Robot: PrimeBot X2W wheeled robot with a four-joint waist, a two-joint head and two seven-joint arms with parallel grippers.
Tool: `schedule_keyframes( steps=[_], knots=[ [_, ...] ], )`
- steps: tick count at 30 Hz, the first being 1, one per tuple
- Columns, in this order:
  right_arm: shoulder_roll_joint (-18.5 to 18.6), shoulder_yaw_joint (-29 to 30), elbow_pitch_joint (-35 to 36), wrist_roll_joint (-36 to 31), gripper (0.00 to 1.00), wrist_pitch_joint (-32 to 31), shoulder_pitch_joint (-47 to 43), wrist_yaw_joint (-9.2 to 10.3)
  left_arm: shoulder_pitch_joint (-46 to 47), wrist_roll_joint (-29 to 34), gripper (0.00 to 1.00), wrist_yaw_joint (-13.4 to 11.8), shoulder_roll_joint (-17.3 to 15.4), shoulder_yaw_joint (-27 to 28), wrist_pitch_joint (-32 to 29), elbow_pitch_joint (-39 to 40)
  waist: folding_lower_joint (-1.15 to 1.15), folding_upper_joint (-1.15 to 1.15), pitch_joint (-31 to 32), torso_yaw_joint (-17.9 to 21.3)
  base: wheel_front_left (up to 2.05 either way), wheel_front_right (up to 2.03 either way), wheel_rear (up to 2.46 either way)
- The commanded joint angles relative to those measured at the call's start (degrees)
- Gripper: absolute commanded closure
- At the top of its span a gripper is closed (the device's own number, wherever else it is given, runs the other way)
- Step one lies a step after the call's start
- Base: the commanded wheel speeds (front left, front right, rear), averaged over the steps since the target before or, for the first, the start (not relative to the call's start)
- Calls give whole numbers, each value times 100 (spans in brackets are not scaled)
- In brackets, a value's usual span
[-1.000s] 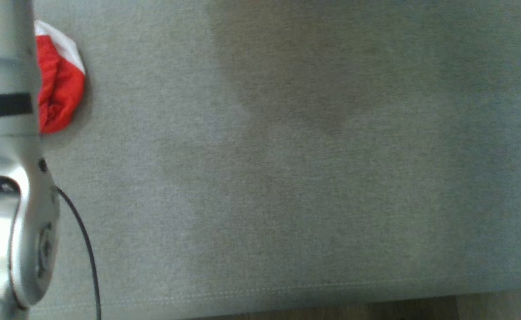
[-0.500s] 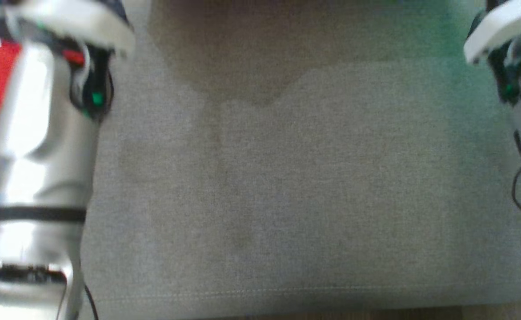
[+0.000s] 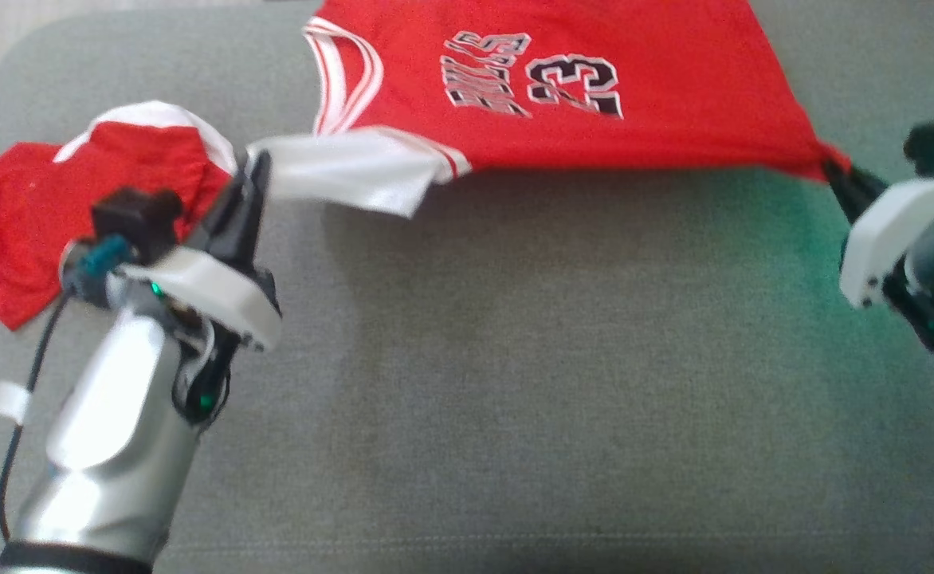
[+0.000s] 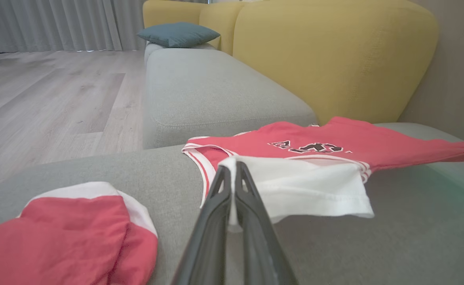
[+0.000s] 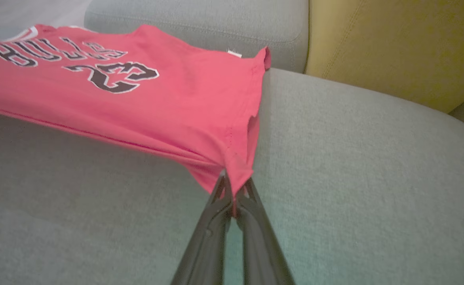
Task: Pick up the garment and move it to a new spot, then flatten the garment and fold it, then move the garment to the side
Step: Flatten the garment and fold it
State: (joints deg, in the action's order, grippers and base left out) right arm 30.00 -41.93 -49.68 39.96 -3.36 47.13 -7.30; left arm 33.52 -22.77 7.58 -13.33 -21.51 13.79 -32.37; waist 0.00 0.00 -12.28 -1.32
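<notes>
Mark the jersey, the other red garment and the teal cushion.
jersey (image 3: 674,104), head view, red cloth beside the number.
other red garment (image 4: 58,233), left wrist view, its red middle.
teal cushion (image 4: 174,33), left wrist view, its top.

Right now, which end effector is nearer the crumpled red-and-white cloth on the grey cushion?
Left. The left end effector, holding the red Bulls jersey by its white trim, sits beside that cloth; the right end effector grips the far corner.

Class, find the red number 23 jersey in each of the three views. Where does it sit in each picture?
Head view: jersey across the top, stretched between left hand and right hand.
Left wrist view: jersey at middle right, above the fingertips.
Right wrist view: jersey at upper left, reaching the centre.
Shared landmark: the black lettering on its chest.
</notes>
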Motion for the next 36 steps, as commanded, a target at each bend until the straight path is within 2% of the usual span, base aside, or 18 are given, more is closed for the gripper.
schedule_keyframes(
  steps=[1, 7, 12, 19, 30, 36],
  knots=[
    [273, -121, 160, 122, 100, -61, -146, -19, 54, -114, 100, -11, -344, 95, -37, 279, 0, 0, 150, -77, 0, 0, 0],
    [789, -742, 448, 473, 100, -480, -604, -19, -594, -671, 100, -10, -857, -564, -472, 912, 0, 0, 458, -123, 0, 0, 0],
    [1003, -992, 634, 832, 100, -787, -837, -19, -1041, -1083, 100, -10, -1319, -1071, -830, 1549, 0, 0, 656, -114, 0, 0, 0],
    [1305, -1272, 967, 1285, 100, -1255, -1145, -19, -1589, -1611, 100, -9, -1863, -1478, -1315, 2353, 0, 0, 972, -108, 0, 0, 0],
    [1967, -1445, 1826, 2223, 100, -2425, -1891, -19, -2369, -2419, 100, -13, -2776, -1633, -2262, 3673, 0, 0, 1280, -109, 0, 0, 0],
    [2208, -1239, 2187, 2221, 100, -2594, -1907, -19, -2294, -2408, 100, -205, -2901, -1490, -2325, 3973, 0, 0, 1109, -69, 0, 0, 0]
  ],
)
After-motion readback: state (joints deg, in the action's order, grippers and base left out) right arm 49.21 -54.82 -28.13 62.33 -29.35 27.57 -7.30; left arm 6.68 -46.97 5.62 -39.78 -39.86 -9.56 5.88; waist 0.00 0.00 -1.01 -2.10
